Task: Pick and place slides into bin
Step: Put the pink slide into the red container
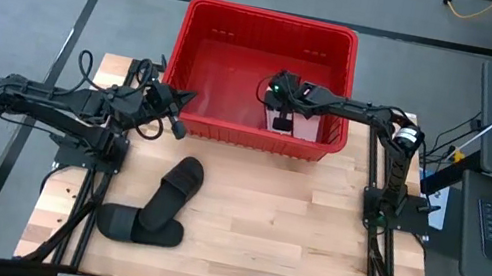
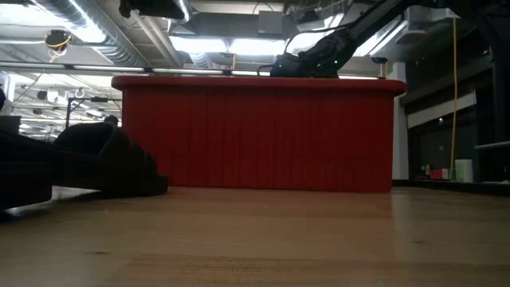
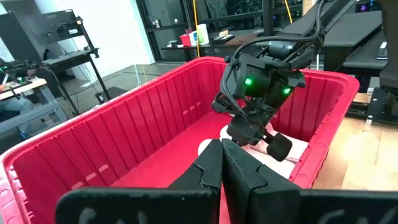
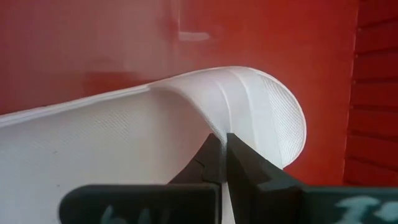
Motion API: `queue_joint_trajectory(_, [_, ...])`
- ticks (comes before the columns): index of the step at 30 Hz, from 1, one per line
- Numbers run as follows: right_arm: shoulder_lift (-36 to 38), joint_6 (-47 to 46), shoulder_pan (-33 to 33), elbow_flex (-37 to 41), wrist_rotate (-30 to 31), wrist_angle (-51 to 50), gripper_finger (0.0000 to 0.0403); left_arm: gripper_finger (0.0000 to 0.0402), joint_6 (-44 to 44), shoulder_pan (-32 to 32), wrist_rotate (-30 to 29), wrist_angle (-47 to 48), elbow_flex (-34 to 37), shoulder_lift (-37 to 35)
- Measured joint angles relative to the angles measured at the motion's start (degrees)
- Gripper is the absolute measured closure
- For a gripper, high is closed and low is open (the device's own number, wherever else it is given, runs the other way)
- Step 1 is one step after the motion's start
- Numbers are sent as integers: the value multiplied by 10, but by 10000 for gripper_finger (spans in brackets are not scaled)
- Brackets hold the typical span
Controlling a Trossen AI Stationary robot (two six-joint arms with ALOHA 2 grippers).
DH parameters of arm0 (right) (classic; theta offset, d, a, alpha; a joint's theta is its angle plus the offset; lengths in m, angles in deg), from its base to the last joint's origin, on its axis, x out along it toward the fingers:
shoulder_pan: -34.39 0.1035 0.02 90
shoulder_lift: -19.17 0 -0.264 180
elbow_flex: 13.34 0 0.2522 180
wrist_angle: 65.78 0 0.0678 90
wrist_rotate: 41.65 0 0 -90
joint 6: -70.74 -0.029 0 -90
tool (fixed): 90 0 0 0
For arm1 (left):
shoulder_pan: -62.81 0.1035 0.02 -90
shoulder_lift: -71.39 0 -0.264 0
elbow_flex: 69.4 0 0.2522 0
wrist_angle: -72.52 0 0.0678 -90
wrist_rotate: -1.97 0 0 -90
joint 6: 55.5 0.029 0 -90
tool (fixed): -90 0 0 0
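Resting on the wooden table [image 1: 293, 217], black slides [image 1: 157, 209] flank the red bin [image 1: 270, 31].

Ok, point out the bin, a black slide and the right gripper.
bin [image 1: 208, 18]: high view, bare left inner wall.
black slide [image 1: 172, 196]: high view, strap of the tilted one on the table.
right gripper [image 1: 282, 122]: high view, fingertips inside the bin over a white slide [image 1: 301, 127].

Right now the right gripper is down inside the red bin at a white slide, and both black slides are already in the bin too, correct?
Not quite. The right gripper is inside the bin at the white slide, but the high view shows the two black slides on the table in front of the bin, not in it.
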Motion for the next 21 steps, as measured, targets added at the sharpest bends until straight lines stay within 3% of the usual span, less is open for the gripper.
queue_joint_trajectory(21, [1, 15, 2, 0, -39, -24, 394, 400, 0, 0, 0, 0, 0, 0])
